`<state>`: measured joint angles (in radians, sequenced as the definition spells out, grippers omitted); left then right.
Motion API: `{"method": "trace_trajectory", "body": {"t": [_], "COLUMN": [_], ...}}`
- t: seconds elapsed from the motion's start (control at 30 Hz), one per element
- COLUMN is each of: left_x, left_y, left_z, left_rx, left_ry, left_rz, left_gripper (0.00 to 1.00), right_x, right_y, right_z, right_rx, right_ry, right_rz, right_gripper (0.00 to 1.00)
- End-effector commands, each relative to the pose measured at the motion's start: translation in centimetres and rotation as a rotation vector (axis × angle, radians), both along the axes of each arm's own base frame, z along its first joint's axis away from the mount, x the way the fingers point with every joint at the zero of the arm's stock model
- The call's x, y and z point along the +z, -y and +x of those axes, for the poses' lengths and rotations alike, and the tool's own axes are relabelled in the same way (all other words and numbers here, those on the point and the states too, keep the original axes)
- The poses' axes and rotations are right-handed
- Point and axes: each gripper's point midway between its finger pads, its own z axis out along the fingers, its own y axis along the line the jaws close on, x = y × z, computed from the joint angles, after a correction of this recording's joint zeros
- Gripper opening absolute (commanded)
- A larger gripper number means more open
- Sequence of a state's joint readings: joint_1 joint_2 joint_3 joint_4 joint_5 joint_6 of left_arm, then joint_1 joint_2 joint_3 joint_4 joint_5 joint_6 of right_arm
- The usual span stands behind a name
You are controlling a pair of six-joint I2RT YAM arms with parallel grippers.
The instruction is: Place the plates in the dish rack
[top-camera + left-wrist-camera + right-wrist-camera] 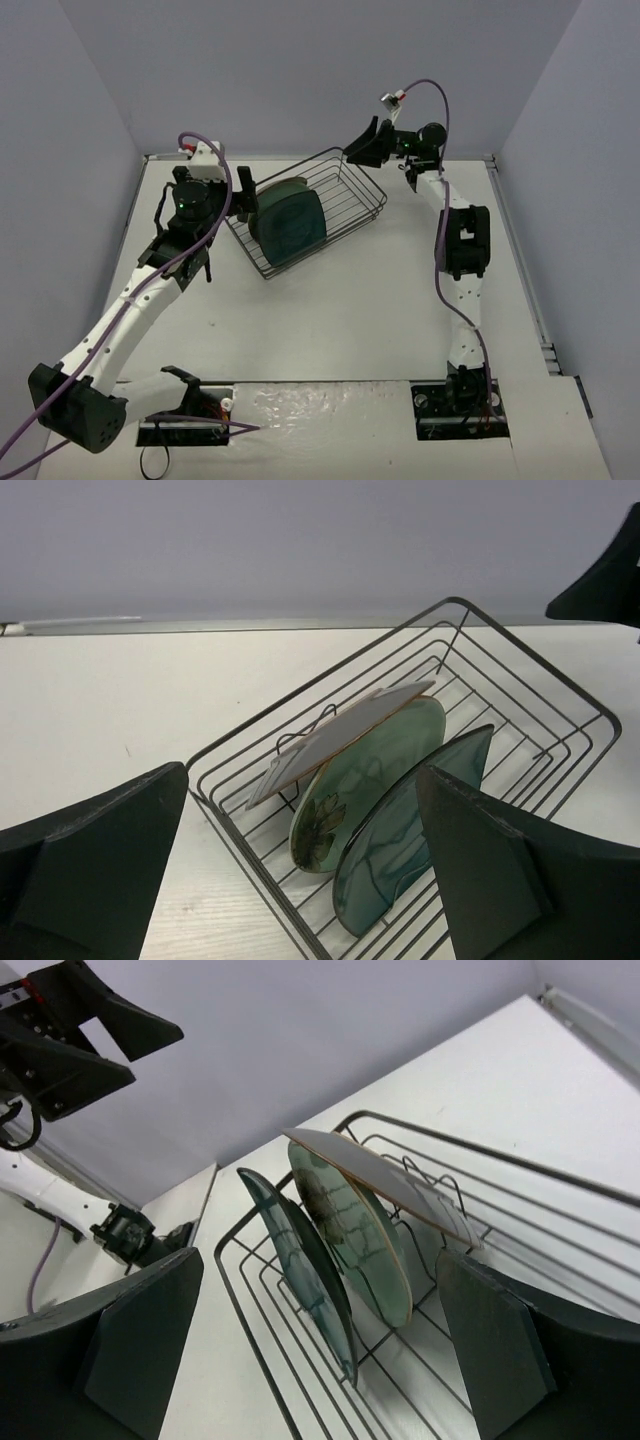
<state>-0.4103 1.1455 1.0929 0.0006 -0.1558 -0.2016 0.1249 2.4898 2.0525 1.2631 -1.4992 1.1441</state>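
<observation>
The black wire dish rack [362,183] sits at the back middle of the table, turned at an angle. Three plates stand on edge in it, leaning side by side: the grey one [345,732], the mint-green one with a flower mark [372,772] and the dark teal one [415,830]. From the right wrist they read as teal [298,1260], mint-green [358,1240] and grey [385,1182]. My left gripper [241,198] hovers open at the rack's left end [303,780], holding nothing. Just above the rack's far right corner, my right gripper [364,146] is open and empty [320,1260].
Grey walls close in the white table on three sides, with a metal rail [520,270] along the right edge. Purple cables [205,140] loop off both arms. The arm bases [460,400] sit at the near edge.
</observation>
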Motion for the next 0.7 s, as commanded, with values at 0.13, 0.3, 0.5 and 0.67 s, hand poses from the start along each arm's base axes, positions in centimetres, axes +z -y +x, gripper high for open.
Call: {"method": "trace_trajectory", "body": {"t": [0.13,0.3,0.5,0.67], "left_x": [4.7,3.3,-1.9,-5.7], "left_y": [-3.6,-9.1,-15.5,-17.9], "left_z": [-2.7,-4.2,-6.8,-7.1], "left_rx": [0.177,0.496,0.761,0.764], "left_ry": [0.050,-0.063,-0.271,-0.322], "left_rz": [-0.132,-0.072,-0.112,-0.259], "left_gripper": [0.97,0.97,0.97,0.97], "right_x": [10.4,10.6,11.0,6.0], "right_y": [6.3,13.4,22.3,24.6], "right_z": [5.9,4.7,-2.9,-8.5], "right_rx": [-0.805,-1.473,-1.953,-2.030], "right_ry": [0.372,0.422,0.115,-0.023], "right_rz": [-0.381,-0.832,-0.717,-0.698], "right_gripper": [1.00,1.00,1.00,1.00]}}
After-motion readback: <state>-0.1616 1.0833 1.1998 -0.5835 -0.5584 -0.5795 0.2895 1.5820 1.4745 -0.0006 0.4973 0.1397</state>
